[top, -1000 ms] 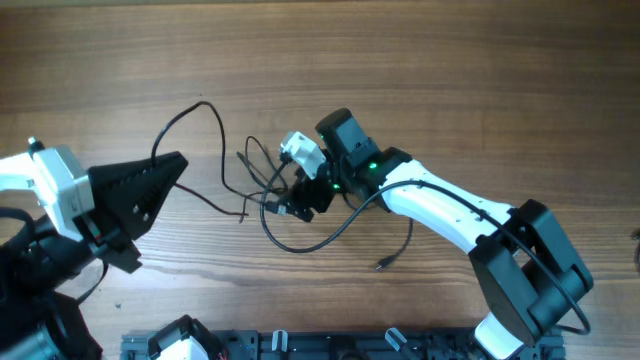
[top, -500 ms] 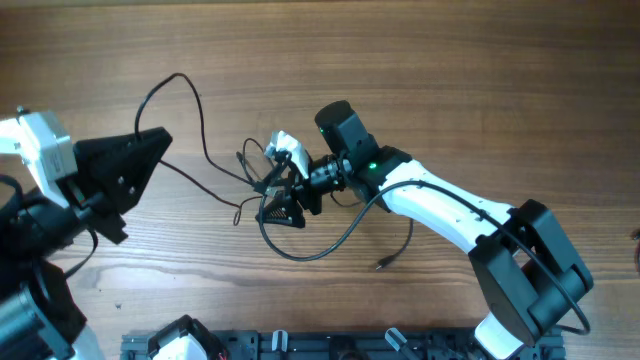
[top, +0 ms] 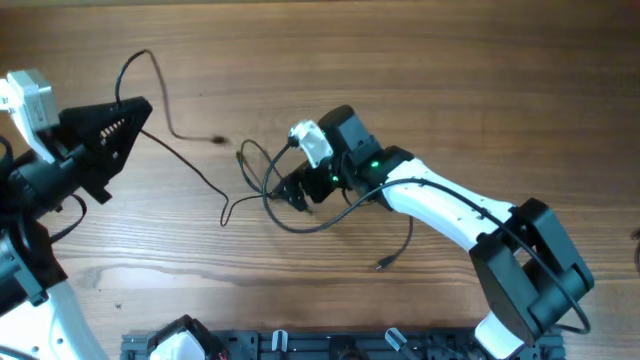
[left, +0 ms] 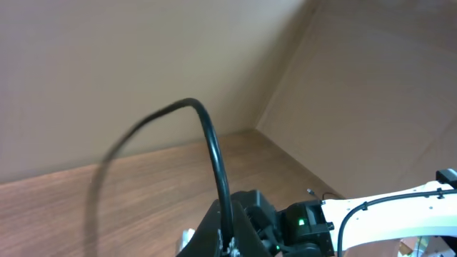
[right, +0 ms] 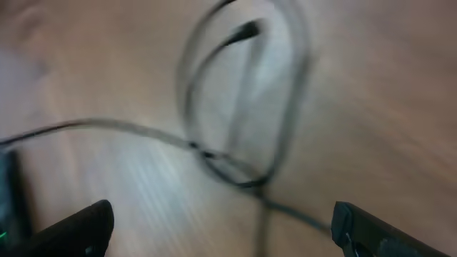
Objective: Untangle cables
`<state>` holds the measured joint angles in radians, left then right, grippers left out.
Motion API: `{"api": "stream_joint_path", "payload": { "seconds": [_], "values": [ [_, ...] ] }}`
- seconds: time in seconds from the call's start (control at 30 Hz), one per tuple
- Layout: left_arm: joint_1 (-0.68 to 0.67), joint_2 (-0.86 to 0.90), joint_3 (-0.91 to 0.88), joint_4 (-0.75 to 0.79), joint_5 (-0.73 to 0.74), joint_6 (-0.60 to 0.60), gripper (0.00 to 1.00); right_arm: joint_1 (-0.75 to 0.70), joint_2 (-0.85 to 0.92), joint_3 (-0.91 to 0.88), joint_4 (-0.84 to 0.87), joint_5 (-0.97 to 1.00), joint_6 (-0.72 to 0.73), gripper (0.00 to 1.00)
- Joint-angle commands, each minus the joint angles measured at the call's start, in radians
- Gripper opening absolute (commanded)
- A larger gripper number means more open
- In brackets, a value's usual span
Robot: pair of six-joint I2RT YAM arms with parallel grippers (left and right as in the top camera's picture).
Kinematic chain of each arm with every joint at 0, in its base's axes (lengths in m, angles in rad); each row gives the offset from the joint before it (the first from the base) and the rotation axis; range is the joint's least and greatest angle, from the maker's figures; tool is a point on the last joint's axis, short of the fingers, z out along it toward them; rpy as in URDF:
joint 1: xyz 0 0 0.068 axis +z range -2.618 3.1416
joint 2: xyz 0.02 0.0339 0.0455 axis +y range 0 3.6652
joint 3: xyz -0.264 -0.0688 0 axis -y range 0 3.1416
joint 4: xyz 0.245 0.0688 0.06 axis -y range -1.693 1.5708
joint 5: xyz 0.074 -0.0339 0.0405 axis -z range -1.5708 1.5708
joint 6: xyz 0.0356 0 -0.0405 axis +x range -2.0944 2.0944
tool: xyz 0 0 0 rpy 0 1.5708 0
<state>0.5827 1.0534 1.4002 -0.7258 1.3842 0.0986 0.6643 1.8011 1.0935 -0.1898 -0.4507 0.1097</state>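
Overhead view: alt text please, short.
Left gripper, shut on one thin cable, holds it out to the left of a tangle of loops mid-table. Right gripper hangs open over that tangle. A loose cable end lies nearer the robot on the wooden table.

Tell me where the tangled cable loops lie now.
In the overhead view, the cable loops lie on the wooden table near its middle, at the tips of the open right tool.
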Motion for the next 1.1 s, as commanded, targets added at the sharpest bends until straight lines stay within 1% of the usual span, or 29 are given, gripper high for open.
{"api": "stream_joint_path", "payload": {
  "seconds": [0.0,0.03,0.1,0.13,0.23,0.3,0.4,0.57,0.7,0.83,0.93,1.07],
  "values": [
    [0.007,0.018,0.005,-0.001,-0.003,0.002,0.04,-0.006,0.016,-0.002,0.106,-0.113,-0.047,1.0],
    [0.007,0.023,0.005,-0.001,-0.005,0.002,0.04,-0.006,0.016,-0.002,0.187,-0.257,-0.061,1.0],
    [0.007,0.031,0.005,-0.002,-0.014,0.002,0.04,-0.006,0.015,-0.002,0.302,-0.419,-0.051,1.0],
    [0.007,0.033,0.005,-0.002,-0.019,0.002,0.04,-0.006,0.014,-0.001,0.342,-0.473,-0.038,0.99],
    [0.007,0.04,0.005,-0.011,-0.045,0.002,0.04,-0.006,0.007,0.0,0.467,-0.628,0.065,1.0],
    [0.007,0.043,0.005,-0.021,-0.056,0.007,0.04,-0.006,0.002,0.0,0.496,-0.706,0.11,1.0],
    [0.007,0.043,0.005,-0.039,-0.062,0.036,0.04,-0.005,0.001,0.0,0.462,-0.781,0.11,1.0],
    [0.007,0.043,0.005,-0.05,-0.093,0.036,0.04,-0.004,0.001,0.0,0.332,-0.789,0.05,1.0],
    [0.007,0.043,0.005,-0.051,-0.093,0.036,0.04,0.026,0.001,0.0,0.34,-0.763,0.045,1.0],
    [0.007,0.043,0.005,-0.07,-0.093,0.037,0.04,0.094,0.002,0.0,0.369,-0.609,-0.005,1.0],
    [0.007,0.043,0.005,-0.109,-0.093,0.071,0.04,0.134,0.002,0.0,0.418,-0.466,-0.003,1.0],
    [0.006,0.043,0.005,-0.13,-0.096,0.081,0.04,0.162,0.002,0.0,0.475,-0.35,0.004,1.0]
  ]
}}
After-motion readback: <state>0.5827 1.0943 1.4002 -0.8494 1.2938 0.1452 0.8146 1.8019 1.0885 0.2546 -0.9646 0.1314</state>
